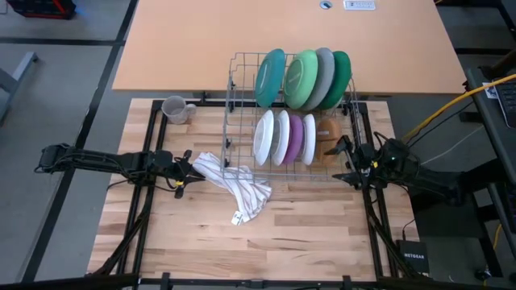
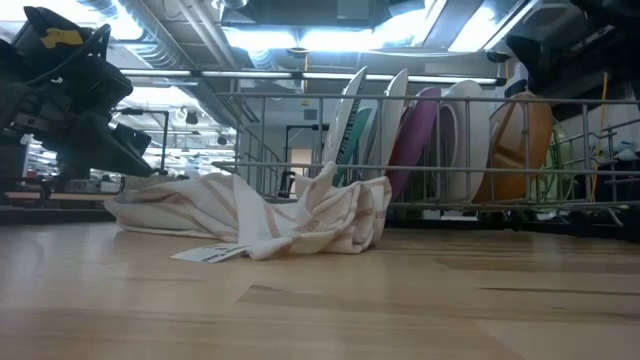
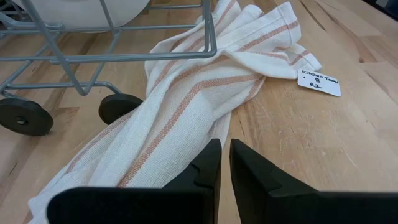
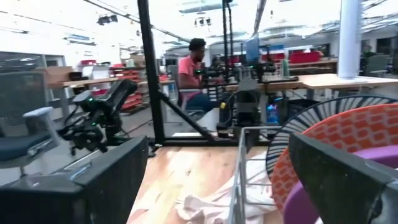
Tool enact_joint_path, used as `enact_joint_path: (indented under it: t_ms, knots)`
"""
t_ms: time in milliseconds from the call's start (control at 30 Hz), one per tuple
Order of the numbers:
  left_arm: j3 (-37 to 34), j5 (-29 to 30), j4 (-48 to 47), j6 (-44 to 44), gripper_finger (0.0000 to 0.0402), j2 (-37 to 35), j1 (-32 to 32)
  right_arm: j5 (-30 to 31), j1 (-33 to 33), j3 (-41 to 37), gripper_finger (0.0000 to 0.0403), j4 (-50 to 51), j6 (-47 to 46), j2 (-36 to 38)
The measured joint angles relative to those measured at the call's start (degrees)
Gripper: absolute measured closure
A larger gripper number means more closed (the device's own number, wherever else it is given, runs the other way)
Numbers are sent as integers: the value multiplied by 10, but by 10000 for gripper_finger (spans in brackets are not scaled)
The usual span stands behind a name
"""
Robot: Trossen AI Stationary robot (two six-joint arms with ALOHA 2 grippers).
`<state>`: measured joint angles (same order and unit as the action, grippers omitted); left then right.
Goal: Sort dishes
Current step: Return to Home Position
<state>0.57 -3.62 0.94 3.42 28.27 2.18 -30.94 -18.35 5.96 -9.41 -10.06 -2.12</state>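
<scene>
A grey wire rack (image 1: 242, 105) holds the dishes on edge. The far row has large teal (image 1: 270, 76), green (image 1: 300, 79), grey (image 1: 324, 76) and green plates. The near row has small white (image 1: 264, 135) and purple (image 1: 295, 138) plates and a brown bowl (image 1: 329, 133). A grey mug (image 1: 176, 109) stands on the table left of the rack. My left gripper (image 1: 189, 171) is shut, low over the left end of the striped white cloth (image 3: 186, 106). My right gripper (image 1: 345, 159) is open at the rack's right side, beside the brown bowl (image 4: 323, 137). My left gripper's shut fingers (image 3: 208, 165) slant down toward the right, just over the cloth's left end (image 3: 155, 162). Whether they touch the cloth I cannot tell. The cloth lies slack on the table.
The cloth's bunched right end with its paper tag (image 3: 320, 82) lies in front of the rack's feet (image 3: 118, 107). Open wooden table (image 1: 306, 234) lies toward the near edge. A person sits at a desk (image 4: 193, 68) in the room beyond the table.
</scene>
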Motion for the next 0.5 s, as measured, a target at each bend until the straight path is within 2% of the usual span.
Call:
enact_joint_path:
  t_ms: [200,500]
  knots:
    - [0,0,0,0,375,0,0,-4,0,0,16,23,14,11]
    - [0,0,0,0,375,0,0,6,0,0,16,60,102,14]
